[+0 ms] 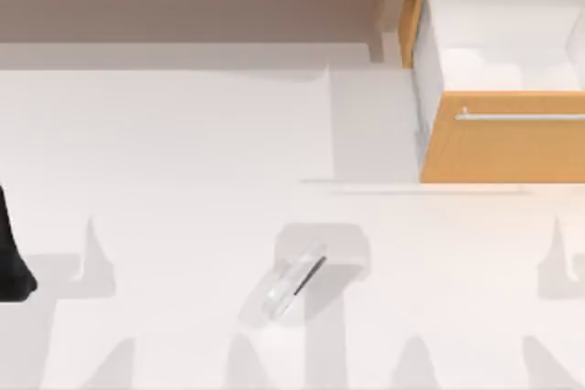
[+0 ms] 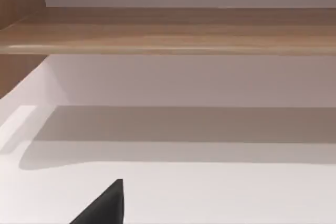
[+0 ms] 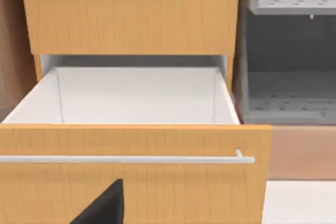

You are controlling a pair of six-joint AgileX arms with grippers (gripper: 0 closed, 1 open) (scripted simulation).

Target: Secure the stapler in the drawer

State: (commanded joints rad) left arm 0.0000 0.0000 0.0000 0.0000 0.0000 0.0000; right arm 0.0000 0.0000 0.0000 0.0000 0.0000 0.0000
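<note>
Stapler loose on the bench, drawer pulled open at far right.

Left arm (image 1: 11,258) sits at the left edge; whether either pincer is released or clenched, I cannot tell. One stapler (image 1: 294,282) lies mid-bench, near side, long axis slanting toward the one open drawer (image 1: 498,139), which the right wrist faces.

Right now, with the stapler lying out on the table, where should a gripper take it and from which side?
Grip the stapler across its narrow width at mid-length, coming straight down from above. It lies flat and diagonal on the table, with nothing beside it, so the fingers should probably turn to straddle its long sides. The drawer already stands open at the top view's right, so the right arm seems better placed.
</note>
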